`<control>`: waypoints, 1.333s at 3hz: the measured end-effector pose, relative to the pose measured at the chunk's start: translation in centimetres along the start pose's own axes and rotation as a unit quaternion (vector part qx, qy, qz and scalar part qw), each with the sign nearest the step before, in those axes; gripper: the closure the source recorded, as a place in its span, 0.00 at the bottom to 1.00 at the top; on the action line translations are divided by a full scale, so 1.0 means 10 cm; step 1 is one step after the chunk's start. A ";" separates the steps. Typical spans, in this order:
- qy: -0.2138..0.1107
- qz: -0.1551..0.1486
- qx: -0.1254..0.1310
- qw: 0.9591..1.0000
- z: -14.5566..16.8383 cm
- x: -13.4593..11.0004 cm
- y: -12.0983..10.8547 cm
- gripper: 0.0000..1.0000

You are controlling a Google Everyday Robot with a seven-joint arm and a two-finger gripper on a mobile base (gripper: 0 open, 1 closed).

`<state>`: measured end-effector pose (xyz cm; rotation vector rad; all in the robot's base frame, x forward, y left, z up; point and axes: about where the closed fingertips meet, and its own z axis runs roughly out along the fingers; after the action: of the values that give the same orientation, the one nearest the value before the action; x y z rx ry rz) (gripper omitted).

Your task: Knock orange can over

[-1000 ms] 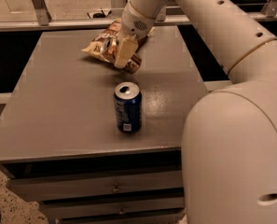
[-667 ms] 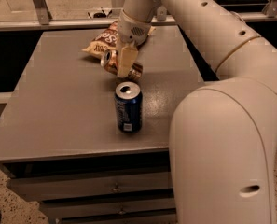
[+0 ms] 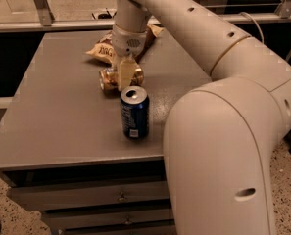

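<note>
You've got the gripper [image 3: 126,81] low over mid-desk, right in front of the orange can [image 3: 107,78], overlapping its middle. Can't tell whether the gripper is wide, narrow or gripping. Orange can lies on its side, long axis roughly parallel to the desk [image 3: 52,111] front edge. Blue can [image 3: 134,112] stands upright just in front of it, toward the front edge. Snack bag [image 3: 102,53] sits behind, near the far edge.

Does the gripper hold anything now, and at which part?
It cannot be told. The gripper sits in front of the middle of the orange can, which lies on its side, but no grip shows.
</note>
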<state>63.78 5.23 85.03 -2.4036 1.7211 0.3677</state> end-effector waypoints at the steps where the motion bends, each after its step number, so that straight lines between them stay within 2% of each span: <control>1: -0.001 -0.004 -0.003 1.000 0.05 -0.02 0.02 0.05; 2: -0.011 0.003 0.002 1.000 0.03 -0.01 0.03 0.00; 3: -0.035 0.025 0.018 0.999 -0.09 0.08 0.07 0.00; 4: -0.078 0.074 0.069 0.992 -0.42 0.29 0.10 0.00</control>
<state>64.14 1.08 88.20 -2.0991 1.7961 0.4284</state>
